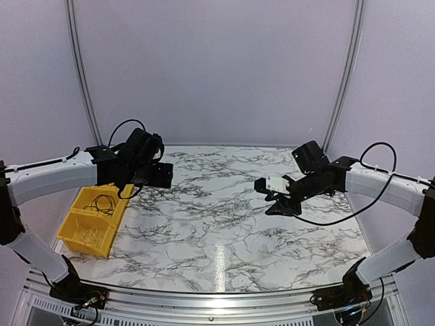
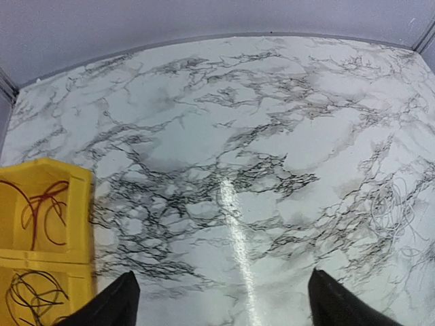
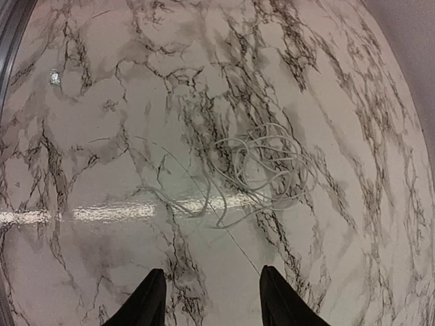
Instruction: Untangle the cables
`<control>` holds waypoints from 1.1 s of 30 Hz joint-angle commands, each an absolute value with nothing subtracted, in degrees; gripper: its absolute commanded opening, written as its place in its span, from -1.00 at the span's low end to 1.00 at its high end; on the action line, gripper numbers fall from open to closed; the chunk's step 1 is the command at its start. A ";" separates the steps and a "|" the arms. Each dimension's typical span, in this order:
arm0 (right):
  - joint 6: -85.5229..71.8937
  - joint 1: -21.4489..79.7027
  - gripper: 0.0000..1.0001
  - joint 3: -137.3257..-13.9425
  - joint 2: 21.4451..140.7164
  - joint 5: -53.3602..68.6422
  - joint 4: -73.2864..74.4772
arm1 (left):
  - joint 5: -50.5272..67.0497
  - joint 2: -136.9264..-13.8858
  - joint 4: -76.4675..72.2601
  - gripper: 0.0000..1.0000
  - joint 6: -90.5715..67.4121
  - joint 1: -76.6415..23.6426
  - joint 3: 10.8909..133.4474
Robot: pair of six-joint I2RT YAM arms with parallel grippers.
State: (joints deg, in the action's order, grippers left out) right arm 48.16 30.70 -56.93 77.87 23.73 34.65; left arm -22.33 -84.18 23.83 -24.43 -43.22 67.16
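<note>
Here the right gripper hangs with its fingers spread and empty, and a loose whitish tangle of cables lies flat on the marble table just ahead of its tips, slightly to their right. The left gripper is likewise spread wide and empty; to its left sits a yellow bin, a reddish cable in its farther compartment and black cables in the nearer.
</note>
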 commanded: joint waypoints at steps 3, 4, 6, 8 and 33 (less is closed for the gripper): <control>62.21 37.35 -0.13 -58.20 83.98 19.18 38.51 | -26.21 -88.01 16.03 0.98 -26.98 -46.80 65.88; 63.36 38.26 -0.15 -58.90 85.59 18.59 38.79 | -27.41 -87.54 15.26 0.98 -29.43 -46.84 65.08; 65.33 39.80 -0.13 -59.99 88.56 17.06 38.28 | -29.66 -86.33 13.47 0.98 -35.25 -46.83 62.30; 65.93 41.23 -0.05 -60.59 91.64 13.86 35.65 | -29.54 -84.73 9.65 0.98 -36.44 -46.80 58.93; 41.55 43.27 -1.00 -90.61 94.41 26.27 51.83 | -2.08 -79.69 -26.75 0.49 -5.39 -59.34 45.38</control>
